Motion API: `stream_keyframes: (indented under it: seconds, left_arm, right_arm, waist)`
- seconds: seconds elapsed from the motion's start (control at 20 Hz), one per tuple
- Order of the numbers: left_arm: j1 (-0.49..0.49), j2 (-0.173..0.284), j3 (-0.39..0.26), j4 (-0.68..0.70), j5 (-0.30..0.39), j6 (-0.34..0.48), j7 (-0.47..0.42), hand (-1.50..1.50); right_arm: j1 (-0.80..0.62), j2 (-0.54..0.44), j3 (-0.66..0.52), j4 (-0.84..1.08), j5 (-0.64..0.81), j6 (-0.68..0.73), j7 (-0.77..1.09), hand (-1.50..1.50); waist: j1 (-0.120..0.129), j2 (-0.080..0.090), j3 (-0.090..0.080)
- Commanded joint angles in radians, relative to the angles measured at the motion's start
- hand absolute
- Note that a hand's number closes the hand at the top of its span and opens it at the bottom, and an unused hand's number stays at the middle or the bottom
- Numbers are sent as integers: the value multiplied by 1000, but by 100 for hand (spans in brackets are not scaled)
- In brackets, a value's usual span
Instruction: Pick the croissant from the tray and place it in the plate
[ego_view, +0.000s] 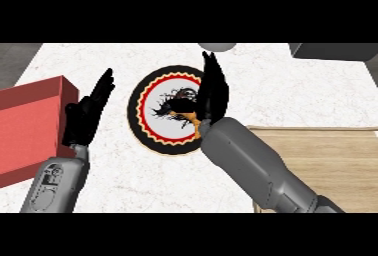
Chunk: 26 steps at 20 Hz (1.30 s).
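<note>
The right black hand (212, 92) hangs over the round black plate with red and yellow scalloped rings (148, 131), fingers straight and pointing toward the desk's far edge, relaxed and closed round nothing. Just under its wrist, a small orange-brown croissant (184, 116) shows on the plate's pale centre, beside the hand's near side and partly hidden by it; whether the hand touches it cannot be told. The grey right forearm (255, 167) crosses the pale wooden tray (332, 160) at the desk's near right corner; the tray's visible surface is bare wood. The left black hand (87, 112) rests open, fingers up, between the plate and a red box (29, 125) at the white marble desk's (295, 95) left edge. Open desk lies beyond the plate toward the far right.
</note>
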<state>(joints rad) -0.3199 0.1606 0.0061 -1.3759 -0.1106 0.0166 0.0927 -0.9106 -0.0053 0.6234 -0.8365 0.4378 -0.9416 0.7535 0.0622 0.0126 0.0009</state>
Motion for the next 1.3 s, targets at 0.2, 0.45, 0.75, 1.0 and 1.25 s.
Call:
stream_keyframes:
  seconds: [0.2, 0.45, 0.75, 1.0, 1.25]
  left_arm:
    - [39, 4, 26, -46, 8, 20, 41, 0]
    - [22, 21, 35, -24, 8, 2, 38, 0]
    - [75, 34, 56, -7, 6, -8, -41, 0]
    - [105, 17, 43, -68, 6, -15, -5, 0]
    - [99, 8, 37, -135, -8, -12, 77, 0]
  right_arm:
    - [170, 2, -48, -148, 66, -244, 22, -150]
    - [398, -104, -52, -401, 98, -215, -30, -150]
    - [635, -304, -72, -720, 29, -92, -65, -150]
    - [799, -312, -75, -884, 74, -81, -96, -150]
    - [863, -305, -142, -833, -80, -47, -313, -150]
  waist:
    - [-82, -24, -1]
    - [-83, -18, -1]
    - [-78, -14, -1]
    - [-69, -15, -1]
    - [-63, -13, -1]
